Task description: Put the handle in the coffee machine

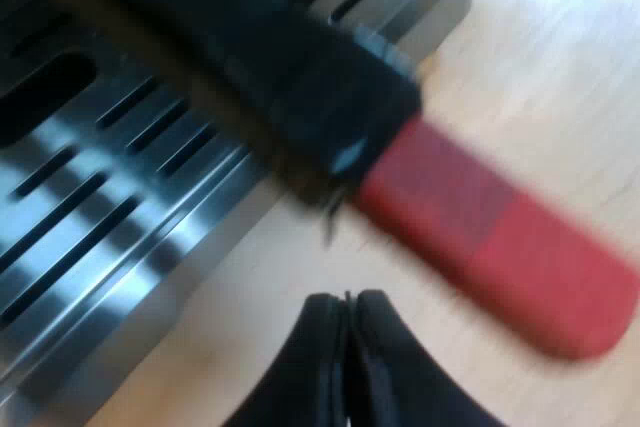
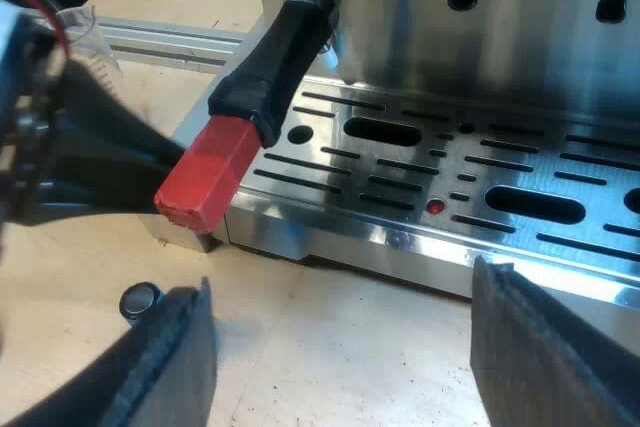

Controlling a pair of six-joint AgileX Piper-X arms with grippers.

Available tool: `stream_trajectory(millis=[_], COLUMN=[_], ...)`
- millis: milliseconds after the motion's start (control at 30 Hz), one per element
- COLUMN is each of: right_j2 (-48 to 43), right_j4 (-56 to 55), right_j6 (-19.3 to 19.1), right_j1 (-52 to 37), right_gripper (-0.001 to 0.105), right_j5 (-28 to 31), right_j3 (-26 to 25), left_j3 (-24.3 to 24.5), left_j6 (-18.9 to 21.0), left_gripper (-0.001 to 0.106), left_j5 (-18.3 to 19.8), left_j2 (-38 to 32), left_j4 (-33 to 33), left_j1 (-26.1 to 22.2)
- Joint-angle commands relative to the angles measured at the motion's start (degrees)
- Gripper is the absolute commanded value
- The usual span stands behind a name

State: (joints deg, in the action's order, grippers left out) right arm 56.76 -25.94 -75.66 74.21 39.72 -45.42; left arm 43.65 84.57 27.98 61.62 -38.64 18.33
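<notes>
My left gripper (image 1: 346,299) has its two fingers pressed together with nothing between them. The tips sit just below the handle (image 1: 250,67), near where the black grip meets its red end (image 1: 500,247). A strip of table (image 1: 560,67) shows between tips and handle, and I cannot tell whether they touch. In the right wrist view the left arm's dark bulk lies close beside the red end, out past the corner of the tray (image 2: 420,162).

The handle slants over that corner. Its upper end runs up to the front of the machine (image 2: 520,37), while the red end hangs beyond the tray's edge over the table. The joint at the machine itself is barely seen.

My right gripper (image 2: 340,282) has its fingers spread wide and empty. It is low over the table in front of the tray, well apart from the handle. A small dark round thing (image 2: 140,299) lies on the table by one finger.

My judgement is that the holder is already offered up into the machine's front. The handle points off to one side, not straight out, so the step in hand is the turn that locks it. The next move calls for the closed left fingers to work as a pusher. They should press flat against the side of the grip and sweep it across toward the tray's middle. The push must stay level and firm so that the fingers do not slide off the end and the holder does not drop out. The right gripper should stay out of the handle's path.
</notes>
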Motion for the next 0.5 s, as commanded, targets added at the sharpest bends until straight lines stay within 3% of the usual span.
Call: stream_trajectory(millis=[33,100,233,333,367,400,500], right_j2=[0.0,0.0,0.0,0.0,0.0,0.0,0.0], right_j4=[0.0,0.0,0.0,0.0,-0.1,-0.6,-2.0], right_j6=[0.1,0.1,0.1,-1.1,-2.0,-5.7,-7.4], right_j1=[-0.3,-1.7,-7.0,-10.8,-11.3,-13.9,-16.7], right_gripper=[0.058,0.058,0.058,0.058,0.058,0.058,0.058], right_j5=[0.3,-0.8,-6.9,-12.3,-13.0,-14.7,-17.4], right_j3=[-0.7,-0.7,-0.9,-1.3,-1.4,-1.9,-3.8], left_j3=[0.6,0.6,0.6,0.8,1.1,1.7,2.9], left_j6=[-5.1,-7.4,-7.7,-7.7,-7.5,-7.0,-6.0], left_gripper=[0.0,0.0,0.003,0.017,0.03,0.041,0.057], left_j5=[-1.8,-3.4,-3.4,-3.4,-3.4,-3.4,-3.4], left_j2=[-1.9,-4.1,-8.3,-11.4,-12.8,-14.4,-17.6], left_j4=[-3.5,-5.6,-7.6,-9.1,-10.8,-12.7,-14.9], left_j1=[-2.4,-5.3,-8.6,-10.5,-11.4,-12.5,-15.1])
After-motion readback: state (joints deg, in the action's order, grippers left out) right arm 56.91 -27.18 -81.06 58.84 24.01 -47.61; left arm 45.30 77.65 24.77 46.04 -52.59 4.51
